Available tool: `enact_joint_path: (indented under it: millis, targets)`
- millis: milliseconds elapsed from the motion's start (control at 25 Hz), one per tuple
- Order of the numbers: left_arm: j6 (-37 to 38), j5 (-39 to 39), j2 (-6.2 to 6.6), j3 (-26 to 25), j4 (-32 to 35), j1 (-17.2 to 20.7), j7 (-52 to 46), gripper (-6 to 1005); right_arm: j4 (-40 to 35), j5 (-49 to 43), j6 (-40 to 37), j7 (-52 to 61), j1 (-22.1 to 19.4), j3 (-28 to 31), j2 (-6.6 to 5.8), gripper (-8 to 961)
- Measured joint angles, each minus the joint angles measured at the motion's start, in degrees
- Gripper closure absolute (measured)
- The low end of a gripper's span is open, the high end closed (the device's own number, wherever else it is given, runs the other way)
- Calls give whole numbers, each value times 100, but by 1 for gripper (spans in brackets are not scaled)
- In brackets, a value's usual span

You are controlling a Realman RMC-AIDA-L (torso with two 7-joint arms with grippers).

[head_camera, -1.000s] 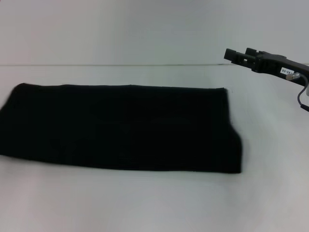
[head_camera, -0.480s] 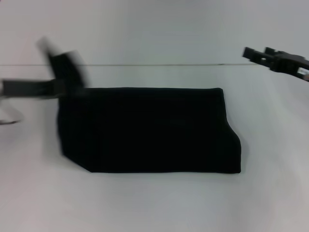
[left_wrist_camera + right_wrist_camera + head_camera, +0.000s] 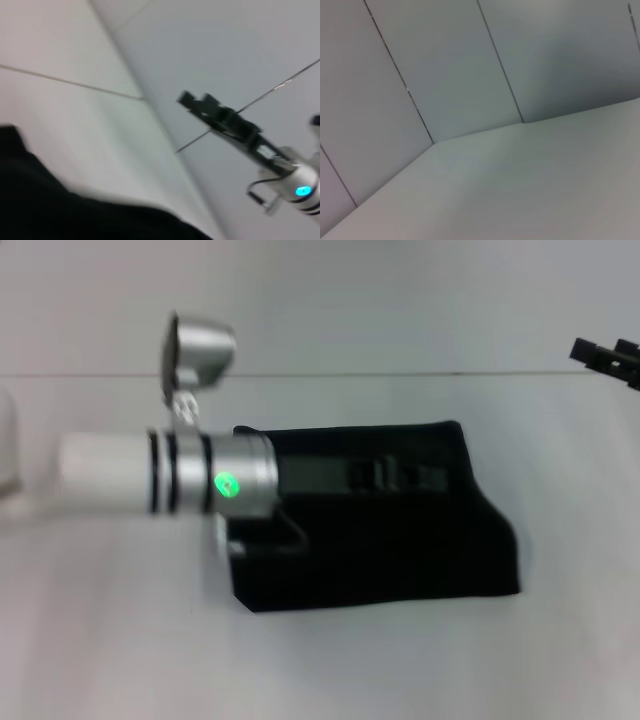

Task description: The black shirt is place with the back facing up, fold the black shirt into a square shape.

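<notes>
Beneath our left gripper (image 3: 425,477), whose finger state we could not tell, the soft plain black shirt (image 3: 400,540) lay folded on the white table (image 3: 330,660), where dragged cloth risked spoiling the square.

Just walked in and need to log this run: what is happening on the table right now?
The robot is folding the black shirt on the white table. The left arm reaches across over the shirt, its left gripper above the fabric near the far edge. The shirt lies as a compact dark block, roughly rectangular, not quite square. The right gripper is held off to the right, clear of the shirt, holding nothing.
</notes>
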Motion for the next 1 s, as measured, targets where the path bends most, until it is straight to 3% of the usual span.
enact_joint_path:
  millis: [120,400,560,720,1000]
  targets:
    - [-356,-727,3,-42,-1055,149,928,916,-6,-3,-38,-5,-27,0,-41,50]
    - [-441,-1109,-32,-53,-1611,247,1562,908,9,-58,-92,31,-37,-75,-52,60]
    - [-96,-1115,-17,-52,-1594,192,1576,738,25,-74,-188,296,-52,-240,-86,66]
    - [226,-1119,13,-30,-1271,302,1566,568,6,-286,-337,961,-62,-527,-224,73]
    - [234,-1130,67,-40,-352,818,1229,310,2,-999,-1005,1866,118,-580,-458,83]
